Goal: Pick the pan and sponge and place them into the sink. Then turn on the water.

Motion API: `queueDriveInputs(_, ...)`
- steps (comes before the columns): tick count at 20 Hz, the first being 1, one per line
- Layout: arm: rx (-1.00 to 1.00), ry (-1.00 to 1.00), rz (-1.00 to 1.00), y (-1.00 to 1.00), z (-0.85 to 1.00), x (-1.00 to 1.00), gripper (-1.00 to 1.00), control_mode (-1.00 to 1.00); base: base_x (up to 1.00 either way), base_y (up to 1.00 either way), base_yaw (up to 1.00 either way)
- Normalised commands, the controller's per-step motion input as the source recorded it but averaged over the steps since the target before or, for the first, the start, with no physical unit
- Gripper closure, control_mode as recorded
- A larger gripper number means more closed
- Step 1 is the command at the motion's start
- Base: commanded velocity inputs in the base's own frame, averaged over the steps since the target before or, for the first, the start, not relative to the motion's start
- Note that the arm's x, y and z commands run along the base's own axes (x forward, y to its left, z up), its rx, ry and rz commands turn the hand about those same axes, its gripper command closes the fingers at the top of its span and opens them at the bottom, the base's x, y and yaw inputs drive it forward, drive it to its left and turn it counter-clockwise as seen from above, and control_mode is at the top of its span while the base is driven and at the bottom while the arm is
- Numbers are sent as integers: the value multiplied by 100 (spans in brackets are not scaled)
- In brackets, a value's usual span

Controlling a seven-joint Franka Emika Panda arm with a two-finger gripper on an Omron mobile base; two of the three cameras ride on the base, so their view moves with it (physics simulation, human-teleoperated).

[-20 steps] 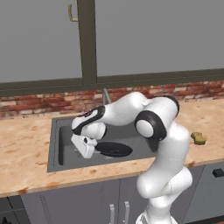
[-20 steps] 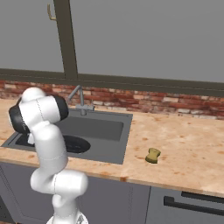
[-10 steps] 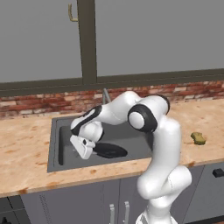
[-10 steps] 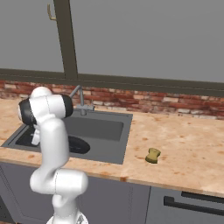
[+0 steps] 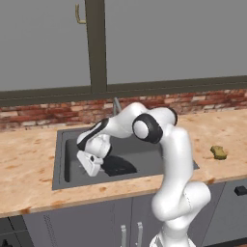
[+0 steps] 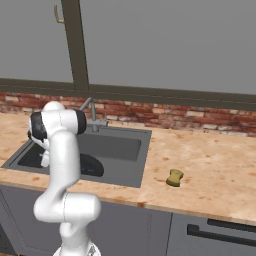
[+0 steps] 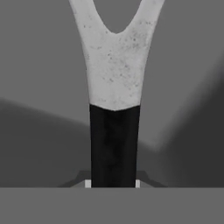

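Observation:
The black pan lies low in the dark grey sink, near its front left; in the right base view the pan shows behind my arm in the sink. My gripper reaches down at the pan's left side. In the hand view the gripper is shut on the pan's handle, a forked grey piece with a black stem. The yellow-olive sponge rests on the counter right of the sink, and the right base view has the sponge too. No water runs from the faucet.
The slim faucet stands at the sink's back rim under a window. A brick backsplash runs behind the speckled counter. Grey cabinet fronts and a drawer handle sit below the counter.
My hand has sunk slightly lower and leftward in the sink with the pan, and the elbow has swung up over the basin. The sponge has not moved.

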Motion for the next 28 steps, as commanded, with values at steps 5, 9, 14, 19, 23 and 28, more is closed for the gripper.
queueDriveInputs(5,0,-3,0,2,-32,29,100,-100,0,0,0)
queueDriveInputs(9,-2,-7,0,0,-29,26,100,-100,0,0,0)
queueDriveInputs(14,-2,-6,0,0,-30,26,100,-100,0,0,0)
queueDriveInputs(19,-3,-5,0,0,-18,13,-100,-100,0,0,0)
queueDriveInputs(23,-2,-7,0,0,0,0,-100,-100,0,0,0)
queueDriveInputs(28,-1,-6,0,-1,13,0,-100,-100,0,0,0)
